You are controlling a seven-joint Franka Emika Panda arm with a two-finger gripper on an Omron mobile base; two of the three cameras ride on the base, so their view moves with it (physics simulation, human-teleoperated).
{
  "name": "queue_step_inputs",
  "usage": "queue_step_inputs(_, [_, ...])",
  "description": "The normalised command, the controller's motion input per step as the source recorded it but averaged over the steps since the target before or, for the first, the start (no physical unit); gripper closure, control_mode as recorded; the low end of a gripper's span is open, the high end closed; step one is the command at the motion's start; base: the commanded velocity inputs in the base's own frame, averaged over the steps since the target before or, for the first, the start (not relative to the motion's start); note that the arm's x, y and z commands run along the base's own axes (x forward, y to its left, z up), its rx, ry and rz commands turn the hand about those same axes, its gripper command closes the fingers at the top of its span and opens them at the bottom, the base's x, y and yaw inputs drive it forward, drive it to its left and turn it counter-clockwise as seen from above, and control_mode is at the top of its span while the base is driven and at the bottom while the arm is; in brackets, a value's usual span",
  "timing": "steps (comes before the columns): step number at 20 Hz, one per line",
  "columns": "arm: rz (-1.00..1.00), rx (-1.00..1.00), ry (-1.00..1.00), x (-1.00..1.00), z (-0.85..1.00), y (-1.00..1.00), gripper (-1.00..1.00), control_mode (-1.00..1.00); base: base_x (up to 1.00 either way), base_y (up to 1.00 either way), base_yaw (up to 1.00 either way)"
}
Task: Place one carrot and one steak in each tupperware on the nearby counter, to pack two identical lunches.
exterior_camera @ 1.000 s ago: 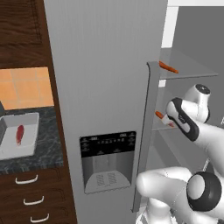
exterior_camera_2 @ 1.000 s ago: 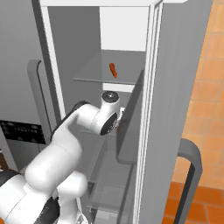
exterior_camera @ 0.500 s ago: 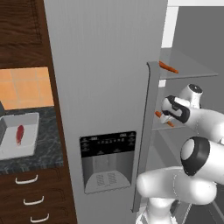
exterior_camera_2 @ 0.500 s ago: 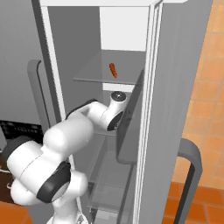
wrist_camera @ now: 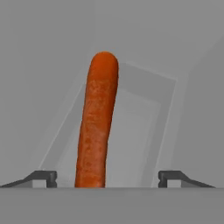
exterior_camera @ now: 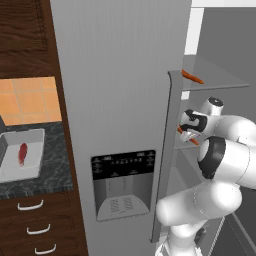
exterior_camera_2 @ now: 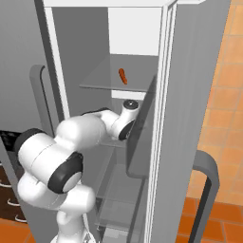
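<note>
One carrot (wrist_camera: 97, 127) lies on a middle fridge shelf and runs lengthwise between my gripper's (wrist_camera: 107, 177) two fingertips, which stand wide on either side without touching it. From the left base view this carrot (exterior_camera: 193, 141) pokes out beside the hand (exterior_camera: 192, 123). The other carrot (exterior_camera: 192, 77) (exterior_camera_2: 122, 76) rests on the glass shelf above. To the far left a pale tupperware (exterior_camera: 33, 156) sits on the dark marbled counter (exterior_camera: 52, 172) with a red steak (exterior_camera: 22, 152) in it.
The fridge's closed left door with its dispenser panel (exterior_camera: 122, 185) stands between the counter and the open compartment. The door's edge (exterior_camera: 167, 150) is right beside the hand. Glass shelves (exterior_camera_2: 107, 80) hem the hand in above and below. Drawers (exterior_camera: 30, 230) sit under the counter.
The arm has folded and pushed the hand deeper onto the middle shelf, up to the lower carrot. The upper carrot and the steak have stayed put.
</note>
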Motion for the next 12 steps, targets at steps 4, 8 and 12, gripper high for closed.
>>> queue_step_inputs(4, [0.02,0.00,0.02,0.03,-0.50,-0.03,1.00,-1.00,0.00,0.00,0.00])
queue_step_inputs(8, [0.00,0.00,0.00,-0.31,-0.23,-0.05,1.00,-1.00,0.00,0.00,0.00])
queue_step_inputs(12, [0.00,0.00,0.00,-0.55,-0.01,0.00,1.00,-1.00,0.00,0.00,0.00])
